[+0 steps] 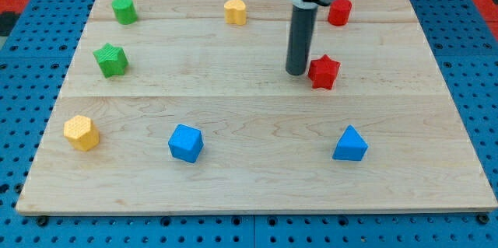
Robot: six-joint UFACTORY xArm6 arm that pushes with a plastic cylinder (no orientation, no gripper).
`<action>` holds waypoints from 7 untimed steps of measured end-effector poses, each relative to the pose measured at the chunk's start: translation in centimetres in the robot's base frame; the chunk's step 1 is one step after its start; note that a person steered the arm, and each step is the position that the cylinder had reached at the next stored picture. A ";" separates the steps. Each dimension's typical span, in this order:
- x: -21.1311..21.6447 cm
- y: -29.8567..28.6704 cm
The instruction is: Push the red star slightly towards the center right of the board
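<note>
The red star lies on the wooden board, right of the middle. My tip stands just at the star's left side, close to it or touching; I cannot tell which. The dark rod rises from the tip to the view's top.
A red block sits near the top, right of the rod. A yellow block is at top centre, a green cylinder at top left, a green star at left, a yellow hexagon at bottom left, a blue cube at bottom centre, a blue triangular block at bottom right.
</note>
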State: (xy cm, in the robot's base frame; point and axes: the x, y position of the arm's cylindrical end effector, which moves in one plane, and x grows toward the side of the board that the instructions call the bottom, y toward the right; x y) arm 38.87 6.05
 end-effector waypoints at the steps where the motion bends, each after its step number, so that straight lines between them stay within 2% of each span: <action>1: 0.7 8.6; 2: 1.5 9.9; 4: 3.6 3.6; 7: 4.2 2.0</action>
State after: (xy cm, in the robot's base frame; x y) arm 43.10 8.08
